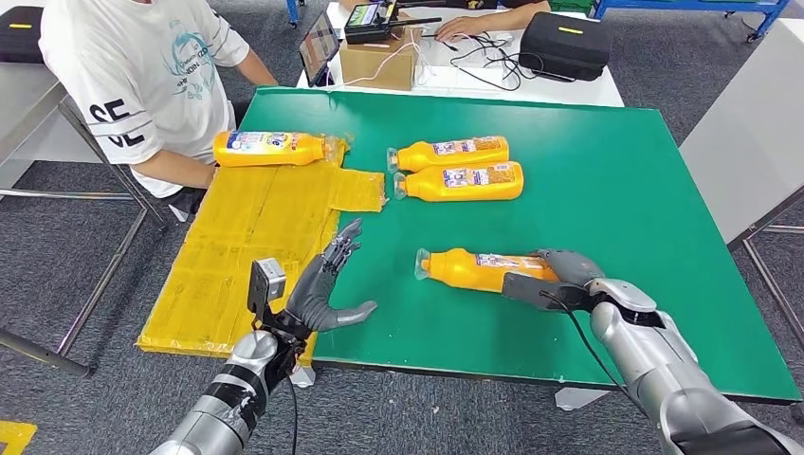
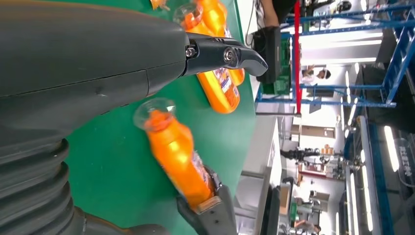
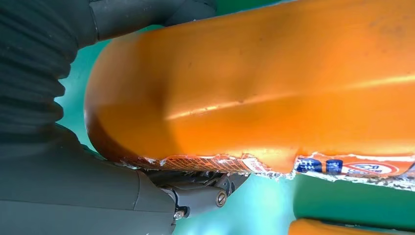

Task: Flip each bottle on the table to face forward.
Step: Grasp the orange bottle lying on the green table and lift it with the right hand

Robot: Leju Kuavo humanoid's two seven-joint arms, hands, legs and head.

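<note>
Several orange bottles lie on their sides on the green table (image 1: 607, 161). My right hand (image 1: 550, 280) grips the base end of the nearest bottle (image 1: 469, 269), cap pointing left; the right wrist view has its orange body (image 3: 274, 83) close up, and the left wrist view shows it too (image 2: 178, 156). Two bottles lie side by side at mid-table: one farther (image 1: 450, 152), one nearer (image 1: 462, 182). Another bottle (image 1: 268, 149) rests on the yellow taped sheet (image 1: 237, 256) at the left. My left hand (image 1: 327, 289) hovers open over the table's front left edge, fingers spread.
A person in a white shirt (image 1: 142, 66) sits at the table's left corner, an arm near the left bottle. Behind the green table stand a cardboard box (image 1: 377, 62), a tablet (image 1: 319, 45), cables and a black case (image 1: 566, 43). A white surface (image 1: 749, 133) stands right.
</note>
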